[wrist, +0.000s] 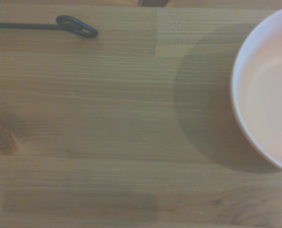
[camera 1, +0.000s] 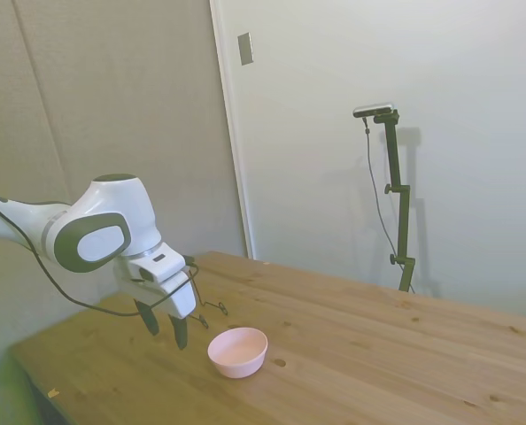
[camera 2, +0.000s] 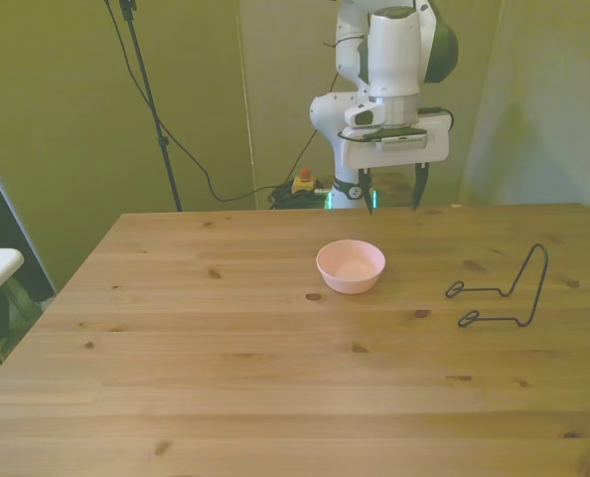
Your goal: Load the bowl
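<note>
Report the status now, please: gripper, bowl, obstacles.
Gripper open, empty, raised behind the bowl. Bowl upright, empty, untouched. Black wire rack off to the front view's right, not blocking.

wooden table [camera 2: 225, 397] | black wire stand [camera 2: 509, 291] resting on it, toward front view's right | white wall plate [camera 1: 245, 49]

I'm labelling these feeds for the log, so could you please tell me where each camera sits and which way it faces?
Side view: off one side of the table, looking across it; the arm enters from the picture's left, gripper open beside the bowl.
Front view: across the table, facing the arm and bowl.
Wrist view: looks down at wood and the bowl's rim; no robot parts.
All share the bowl.
</note>
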Motion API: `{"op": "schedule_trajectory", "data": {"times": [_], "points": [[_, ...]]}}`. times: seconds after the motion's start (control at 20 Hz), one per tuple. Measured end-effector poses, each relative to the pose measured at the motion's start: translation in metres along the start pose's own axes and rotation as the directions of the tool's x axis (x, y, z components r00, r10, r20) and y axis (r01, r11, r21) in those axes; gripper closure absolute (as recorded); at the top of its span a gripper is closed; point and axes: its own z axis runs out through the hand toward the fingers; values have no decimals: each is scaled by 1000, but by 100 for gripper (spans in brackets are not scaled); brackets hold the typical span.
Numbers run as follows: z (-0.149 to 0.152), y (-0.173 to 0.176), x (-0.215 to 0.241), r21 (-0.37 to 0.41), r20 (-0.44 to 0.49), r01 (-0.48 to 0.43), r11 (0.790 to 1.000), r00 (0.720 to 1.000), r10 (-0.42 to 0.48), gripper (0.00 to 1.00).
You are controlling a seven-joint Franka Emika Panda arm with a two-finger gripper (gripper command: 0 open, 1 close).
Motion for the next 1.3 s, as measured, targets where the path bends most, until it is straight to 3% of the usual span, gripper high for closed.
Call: {"op": "schedule_trajectory", "data": {"times": [0.45,0.9,0.95,1.3], "points": [[-11,-21,38,-54,-87,13,998,996,-18,0],[53,-21,82,-80,-113,-46,996,993,37,0],[59,-23,84,-83,-116,-48,995,992,38,100],[78,-35,86,-96,-122,-70,993,991,58,100]]}}
